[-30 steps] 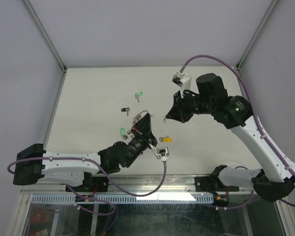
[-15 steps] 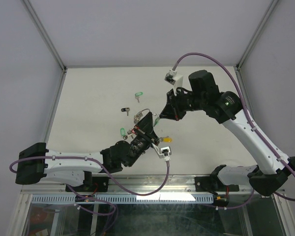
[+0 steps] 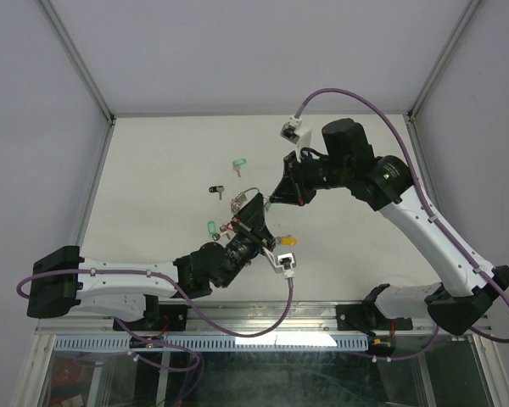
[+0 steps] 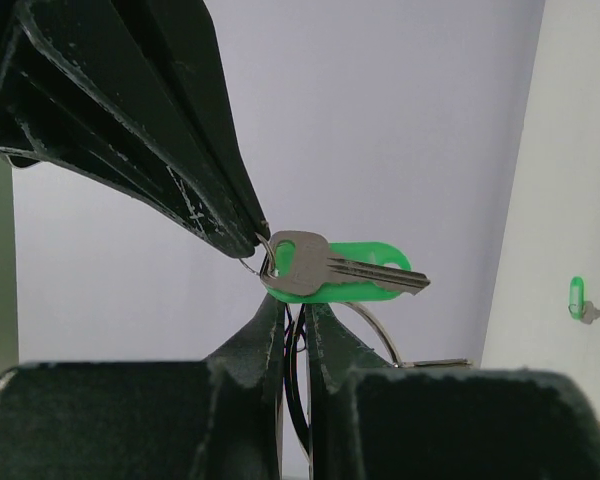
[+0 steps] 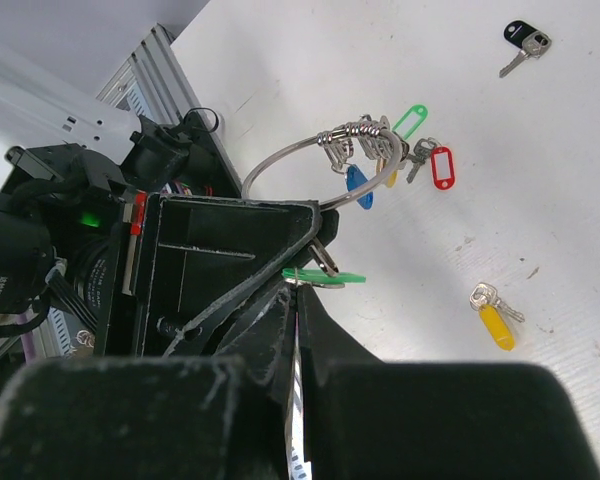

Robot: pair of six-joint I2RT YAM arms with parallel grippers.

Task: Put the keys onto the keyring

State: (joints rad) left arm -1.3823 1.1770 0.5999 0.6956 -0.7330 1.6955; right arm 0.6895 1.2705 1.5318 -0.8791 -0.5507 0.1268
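Observation:
My left gripper [image 3: 254,206] is shut on the keyring [image 5: 280,160], a thin wire ring; its wire runs between my fingers in the left wrist view [image 4: 296,330]. The ring bears a cluster of keys [image 5: 385,145] with blue and yellow tags. My right gripper [image 3: 276,197] is shut on a green-tagged key [image 4: 350,272] and holds it at the left gripper's tips; the key also shows in the right wrist view [image 5: 325,275]. In the left wrist view my left gripper [image 4: 295,305] sits just under that key. My right gripper [image 5: 305,290] shows in the right wrist view.
Loose keys lie on the white table: a green-tagged one [image 3: 239,165] at the back, a black-tagged one [image 3: 216,191], another green-tagged one [image 3: 210,226] left of the left gripper, and a yellow-tagged one [image 3: 286,242] to its right. Frame posts stand at the table's far corners.
My right arm has swung left and brought the green-tagged key up to the left gripper's tips. The left gripper has stayed almost still, holding the keyring.

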